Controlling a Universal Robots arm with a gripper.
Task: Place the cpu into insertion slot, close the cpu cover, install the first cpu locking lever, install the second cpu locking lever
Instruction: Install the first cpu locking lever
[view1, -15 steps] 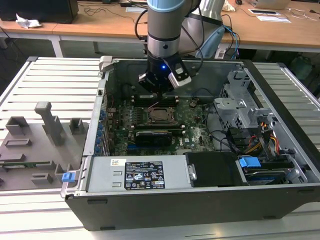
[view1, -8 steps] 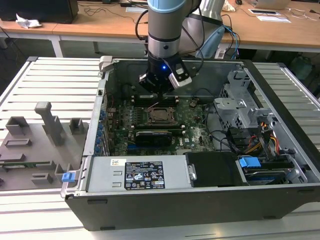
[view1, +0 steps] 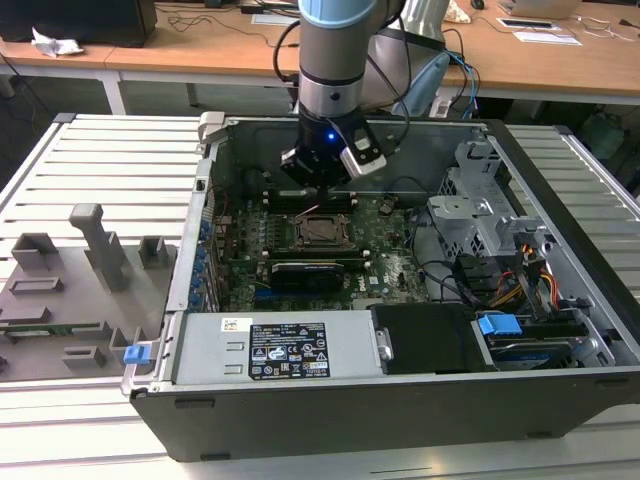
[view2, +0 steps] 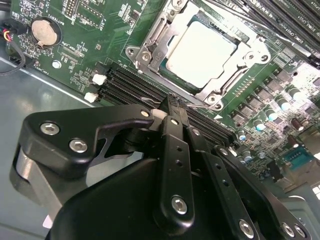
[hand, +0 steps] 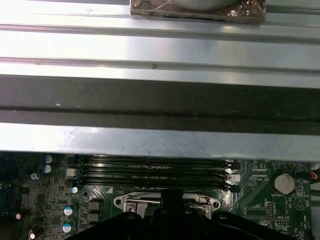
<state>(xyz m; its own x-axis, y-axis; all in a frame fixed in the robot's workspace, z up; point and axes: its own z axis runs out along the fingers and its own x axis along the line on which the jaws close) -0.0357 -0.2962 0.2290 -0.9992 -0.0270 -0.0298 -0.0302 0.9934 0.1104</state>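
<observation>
Grey sheet metal makes up the computer case (view1: 300, 425), which is set on a slatted table (view1: 100, 150) with its open side up. Along the case's near edge a power supply (view1: 285, 350) is mounted, and beside the case, at the exterior view's left, grey fixture blocks (view1: 90, 270) are laid out on the table. Farther in, a green circuit board (view1: 395, 250) is seen on the case floor, with a long black card (view1: 305, 272) across its near part.

Just beyond the card, near the board's middle, the insertion slot (view1: 322, 230) is found. The cpu (view2: 200, 55) is seated in it, its pale metal face showing through the window of the cpu cover (view2: 151, 42), which is folded down flat over the chip. Whether the locking levers are latched cannot be told.

The gripper (view2: 172, 105) is held low over the board at the slot's far edge, above the black memory strips (view2: 125, 85) that run alongside the socket. Its fingers are drawn narrowly together, tips nearly meeting; whether anything is pinched between them cannot be told. A round coin cell (view2: 44, 31) is set on the board, well apart from the slot.

Behind the gripper the arm (view1: 335, 60) rises past the case's far wall, and wooden desks (view1: 560, 60) stand beyond.
</observation>
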